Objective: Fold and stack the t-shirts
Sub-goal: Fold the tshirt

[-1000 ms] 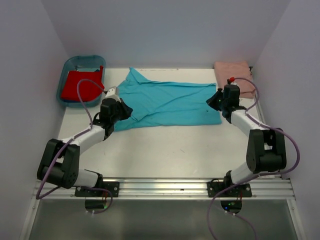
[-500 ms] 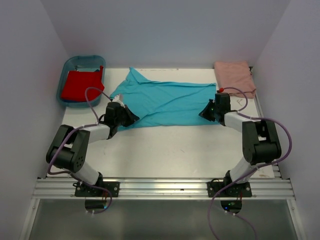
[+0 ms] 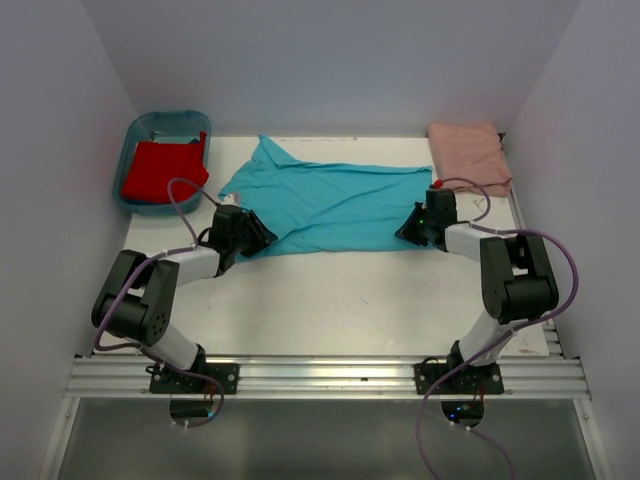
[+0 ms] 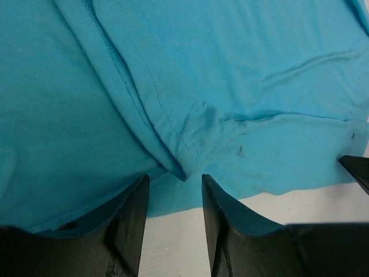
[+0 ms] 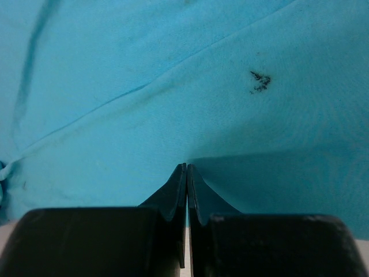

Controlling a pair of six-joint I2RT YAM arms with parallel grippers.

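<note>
My left jaws stand released, their two dark fingers (image 4: 131, 222) apart with a bare gap between them. They hold nothing. Just ahead of that gap lies the point of a stitched fold of the turquoise t-shirt (image 4: 259, 69), and white tabletop (image 3: 330, 300) shows under the fingertips.

My right jaws are clenched tip to tip, low over the same shirt's near edge. I cannot tell whether any cloth is caught between them. A small dark mark (image 5: 259, 81) sits on the cloth ahead and a little to the right.

The turquoise shirt is spread flat and wrinkled between the two sets of jaws. My left jaws are at its near left corner and my right jaws at its near right corner. Beyond my right jaws, off to their right, the pink t-shirt (image 3: 468, 155) lies folded at the far corner. Beyond my left jaws, off to their left, the red t-shirt (image 3: 160, 172) lies in the blue tub (image 3: 135, 135).
</note>
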